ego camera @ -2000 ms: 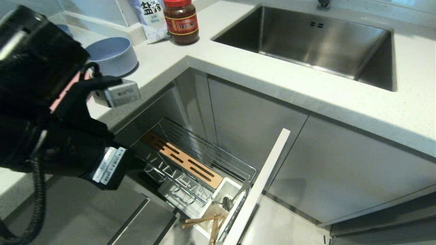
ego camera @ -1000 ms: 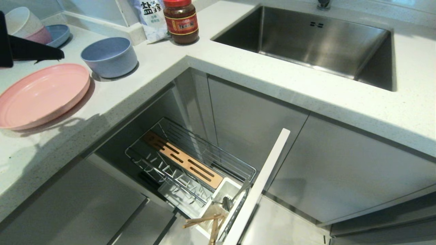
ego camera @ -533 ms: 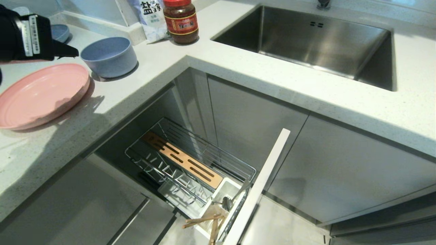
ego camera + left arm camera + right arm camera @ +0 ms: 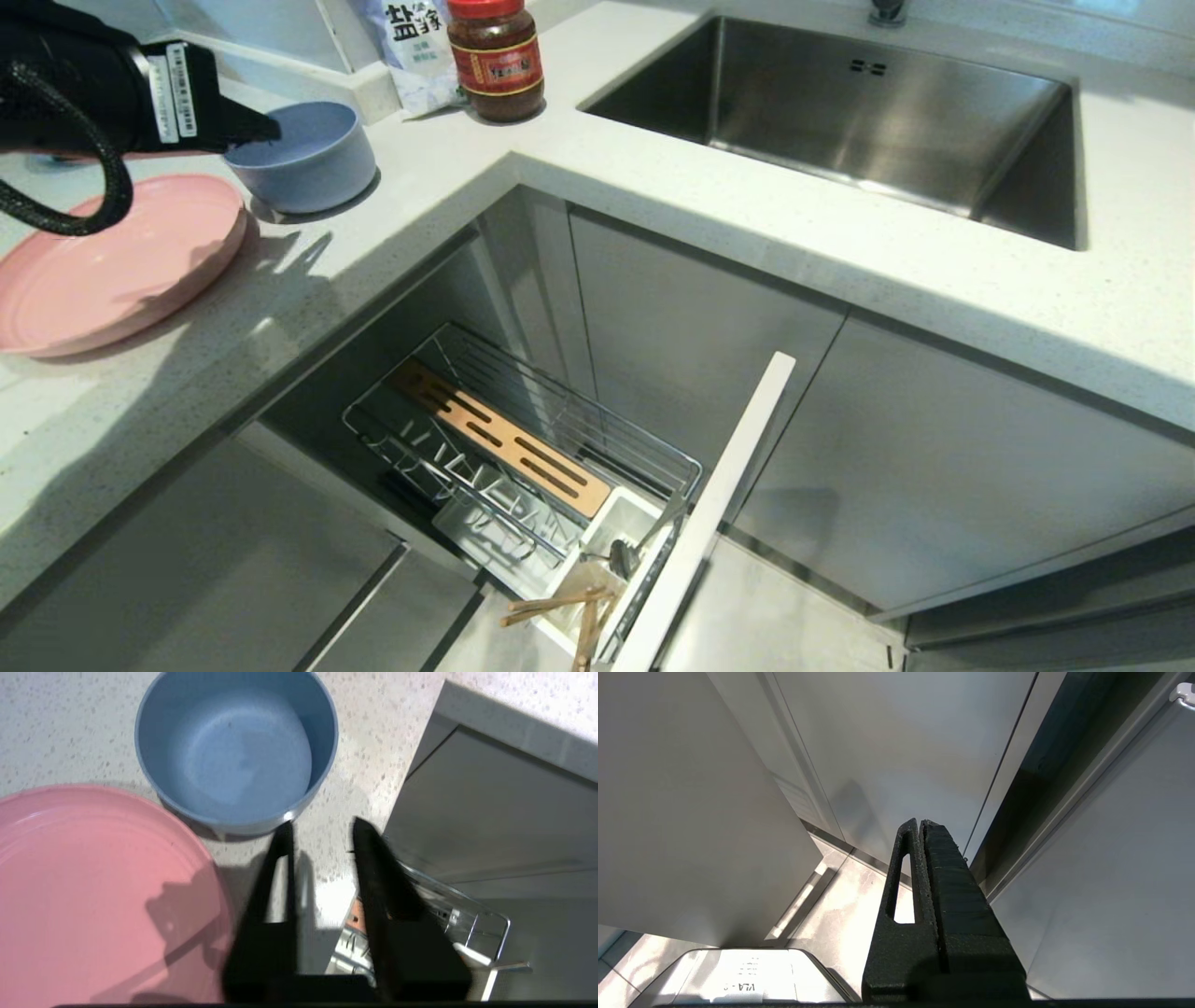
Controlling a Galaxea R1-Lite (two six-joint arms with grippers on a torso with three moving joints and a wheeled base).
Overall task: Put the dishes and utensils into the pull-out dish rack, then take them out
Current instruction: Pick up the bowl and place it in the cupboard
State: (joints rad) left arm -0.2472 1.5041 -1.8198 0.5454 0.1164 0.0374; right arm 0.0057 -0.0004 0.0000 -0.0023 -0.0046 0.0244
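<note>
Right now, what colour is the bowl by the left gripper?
Matte blue-grey bowl; clearest in the left wrist view.

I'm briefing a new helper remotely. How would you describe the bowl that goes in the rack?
Start at the steel sink and follow the white countertop left, past the red-lidded jar. The blue-grey bowl stands beside the flat pink plate; it is deep, matte and empty.
</note>
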